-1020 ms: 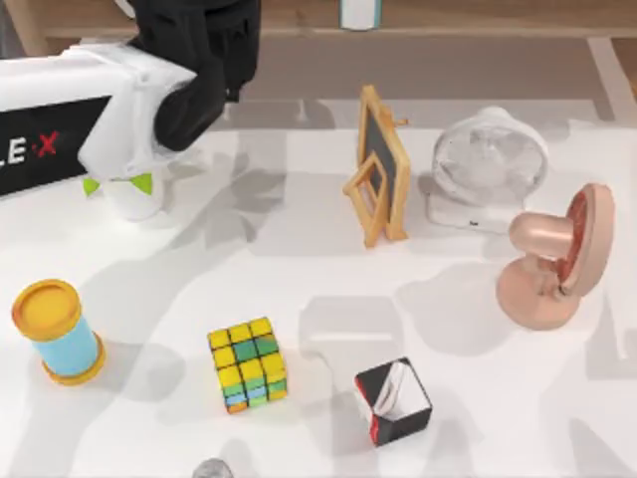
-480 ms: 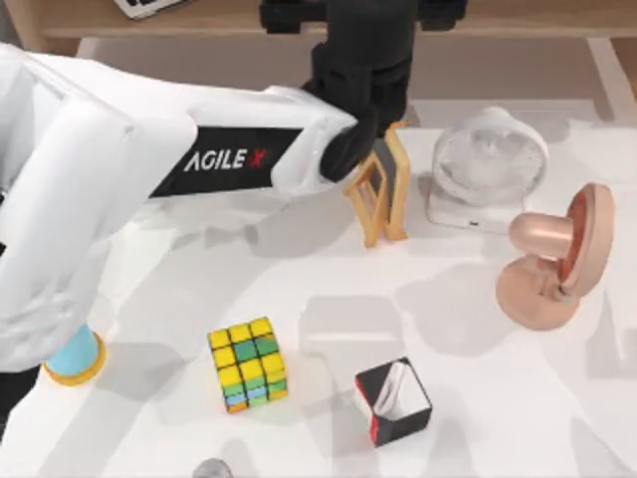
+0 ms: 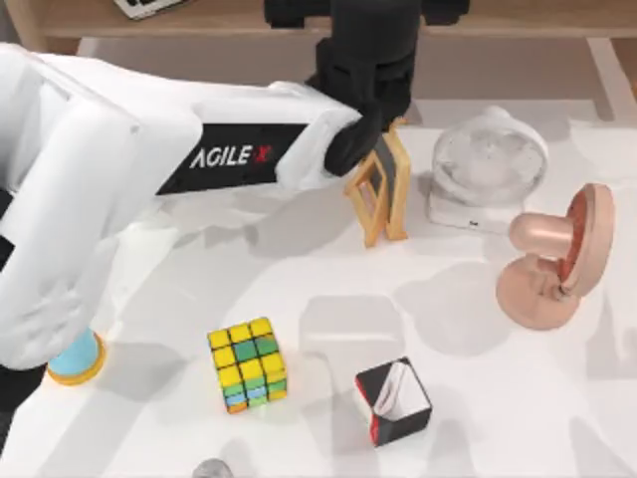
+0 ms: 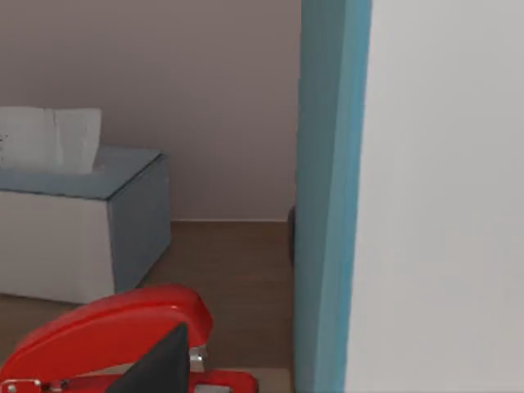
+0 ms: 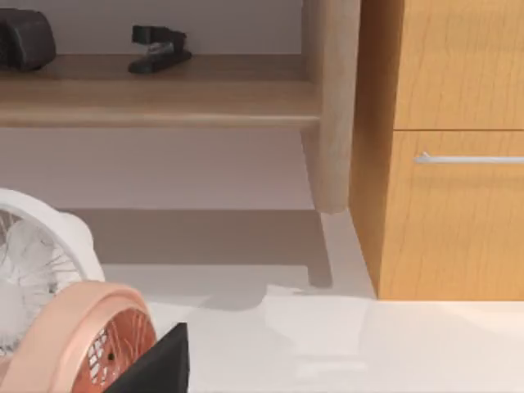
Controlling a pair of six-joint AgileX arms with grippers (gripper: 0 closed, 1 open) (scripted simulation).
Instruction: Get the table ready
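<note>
Left arm (image 3: pixel 149 179) reaching across the table (image 3: pixel 478 398) toward the wooden shelf (image 3: pixel 219 18) at the far edge; whether its jaws are released or clenched cannot be told. Its wrist view faces a red stapler (image 4: pixel 115 344), a tissue box (image 4: pixel 78 213) and a tall blue-edged white box (image 4: pixel 409 196). Beneath the arm: small easel chalkboard (image 3: pixel 383 189). Rightward: white fan (image 3: pixel 488 164), pink fan (image 3: pixel 557 259). Nearer: colour cube (image 3: pixel 247 363), black-and-red box (image 3: pixel 393 401).

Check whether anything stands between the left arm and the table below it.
Yes. The wooden-framed chalkboard stands upright on the table directly beneath the left arm at its wrist, at the back middle. The white fan stands just to the chalkboard's right, clear of the arm.
</note>
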